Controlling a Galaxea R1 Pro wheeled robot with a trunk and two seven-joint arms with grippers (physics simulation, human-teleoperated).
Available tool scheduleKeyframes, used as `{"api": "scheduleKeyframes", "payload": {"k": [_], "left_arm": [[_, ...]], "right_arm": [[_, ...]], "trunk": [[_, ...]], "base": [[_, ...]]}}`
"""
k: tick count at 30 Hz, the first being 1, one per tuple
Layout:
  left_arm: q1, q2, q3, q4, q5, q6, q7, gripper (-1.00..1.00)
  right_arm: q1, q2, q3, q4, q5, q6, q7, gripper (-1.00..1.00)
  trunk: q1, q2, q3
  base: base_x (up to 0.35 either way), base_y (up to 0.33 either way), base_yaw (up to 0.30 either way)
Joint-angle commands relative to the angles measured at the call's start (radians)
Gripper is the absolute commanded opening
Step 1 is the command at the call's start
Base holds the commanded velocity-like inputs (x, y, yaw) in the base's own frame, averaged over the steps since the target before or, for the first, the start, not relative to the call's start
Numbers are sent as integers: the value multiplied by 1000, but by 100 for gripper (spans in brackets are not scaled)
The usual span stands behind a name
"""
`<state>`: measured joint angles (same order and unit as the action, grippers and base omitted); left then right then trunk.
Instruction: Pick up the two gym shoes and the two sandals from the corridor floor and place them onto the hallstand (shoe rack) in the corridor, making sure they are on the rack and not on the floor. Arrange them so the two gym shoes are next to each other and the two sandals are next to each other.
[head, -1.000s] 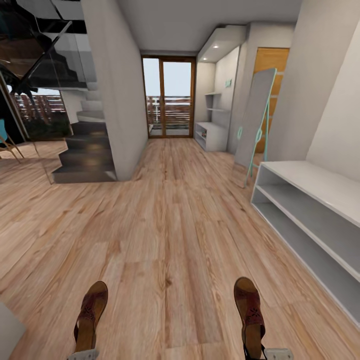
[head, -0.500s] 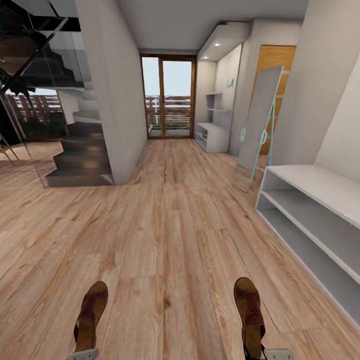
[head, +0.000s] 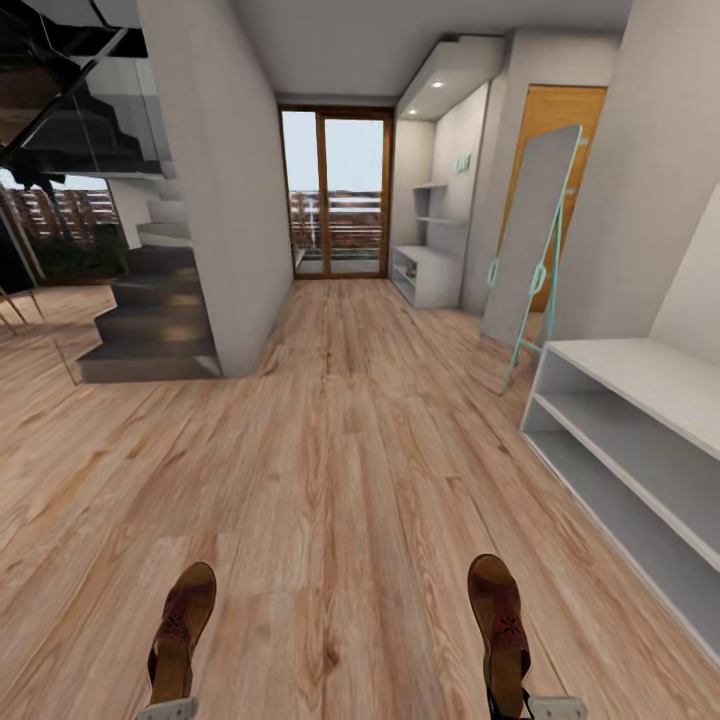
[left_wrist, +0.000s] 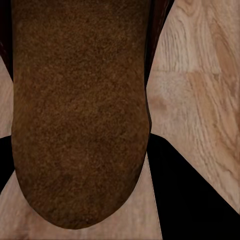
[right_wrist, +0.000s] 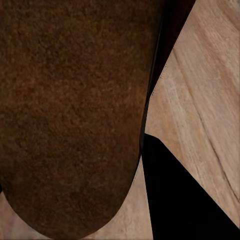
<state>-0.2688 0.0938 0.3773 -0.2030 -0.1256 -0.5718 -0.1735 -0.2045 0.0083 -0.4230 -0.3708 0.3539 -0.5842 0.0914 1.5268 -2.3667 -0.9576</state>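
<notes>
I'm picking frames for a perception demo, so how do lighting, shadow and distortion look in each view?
Head view: even, soft light, bright glare-free glass door; wide-angle stretch splays the white rack at the edge. Left wrist view: a sandal's brown sole sits very close, grainy, with black wedges beside it. Right wrist view: the other sandal looks similar, darker, over sharp wood floor.

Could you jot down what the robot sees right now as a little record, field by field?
place: corridor with a wood-plank floor
left gripper: carries a brown sandal, toe pointing forward
right gripper: carries the other sandal
near right: low white rack, shelves bare where visible
far end: glass door; hallstand with wall shelves beside it
also: leaning mirror, stairs
gym shoes: not spotted
</notes>
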Motion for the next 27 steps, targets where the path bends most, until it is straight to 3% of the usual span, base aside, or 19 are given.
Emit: {"api": "scheduleKeyframes", "payload": {"k": [1,27], "left_arm": [[-1,0,9,1,-12,-3,-3,-100],[-1,0,9,1,-12,-3,-3,-100]], "right_arm": [[-1,1,-8,0,-3,-2,10,-100],[-1,1,-8,0,-4,-3,10,-100]], "trunk": [[0,0,-2],[0,0,-21]], "base": [[339,0,0],[339,0,0]]}}
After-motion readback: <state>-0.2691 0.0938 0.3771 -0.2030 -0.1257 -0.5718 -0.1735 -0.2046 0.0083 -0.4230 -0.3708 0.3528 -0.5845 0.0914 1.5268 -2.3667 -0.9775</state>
